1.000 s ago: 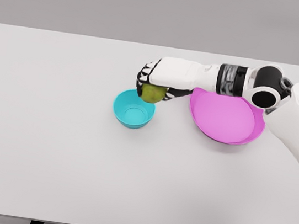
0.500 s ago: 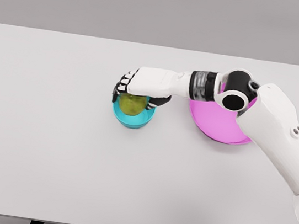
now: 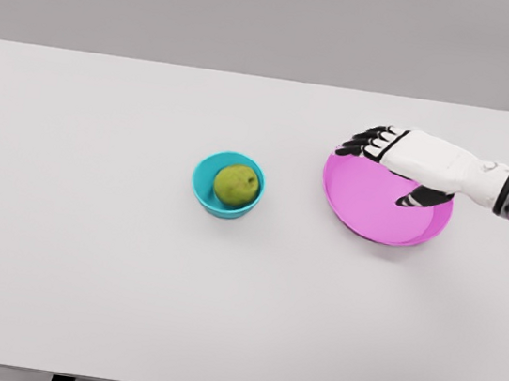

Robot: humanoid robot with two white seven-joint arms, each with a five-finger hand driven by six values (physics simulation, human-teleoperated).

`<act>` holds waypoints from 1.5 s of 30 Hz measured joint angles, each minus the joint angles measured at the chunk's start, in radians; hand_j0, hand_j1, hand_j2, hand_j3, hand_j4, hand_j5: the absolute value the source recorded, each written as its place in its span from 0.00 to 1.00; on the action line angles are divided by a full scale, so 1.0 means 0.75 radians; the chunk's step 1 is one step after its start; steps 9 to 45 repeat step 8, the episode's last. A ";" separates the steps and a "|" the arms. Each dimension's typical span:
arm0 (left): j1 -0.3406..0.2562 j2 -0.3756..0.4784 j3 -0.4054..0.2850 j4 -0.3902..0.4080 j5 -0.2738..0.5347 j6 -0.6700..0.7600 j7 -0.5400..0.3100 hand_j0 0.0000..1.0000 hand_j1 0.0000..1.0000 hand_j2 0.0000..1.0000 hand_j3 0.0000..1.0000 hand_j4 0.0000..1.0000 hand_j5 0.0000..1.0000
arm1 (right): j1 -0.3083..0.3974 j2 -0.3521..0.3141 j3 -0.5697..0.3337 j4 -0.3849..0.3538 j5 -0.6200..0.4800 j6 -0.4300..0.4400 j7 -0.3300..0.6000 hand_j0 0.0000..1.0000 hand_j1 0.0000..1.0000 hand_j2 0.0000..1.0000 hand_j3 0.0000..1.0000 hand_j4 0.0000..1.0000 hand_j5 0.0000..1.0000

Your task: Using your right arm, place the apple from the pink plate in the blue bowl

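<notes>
The apple (image 3: 235, 185), round and dull yellow-green with a small dark stem dimple, sits inside the bowl (image 3: 203, 189), a small smooth turquoise-blue dish with a thin rim. The bowl stands on a flat, matte white table (image 3: 93, 263), a little left of the middle. To its right, apart from it, lies the plate (image 3: 374, 217), a wide shallow pink disc with a low raised edge and a glossy, plain surface. The right hand (image 3: 406, 160) hovers over the plate's far right part, its white shell smooth and its finger joints black. The fingers (image 3: 361, 144) are spread and relaxed, pointing left, holding nothing; the thumb hangs toward the plate. Its forearm, with a grey and black wrist band, leaves at the right edge.
</notes>
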 measured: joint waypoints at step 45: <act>0.000 0.000 0.000 0.000 0.000 0.000 0.000 1.00 1.00 1.00 1.00 1.00 1.00 | 0.111 0.066 -0.363 -0.026 -0.031 0.005 -0.001 1.00 1.00 1.00 1.00 1.00 1.00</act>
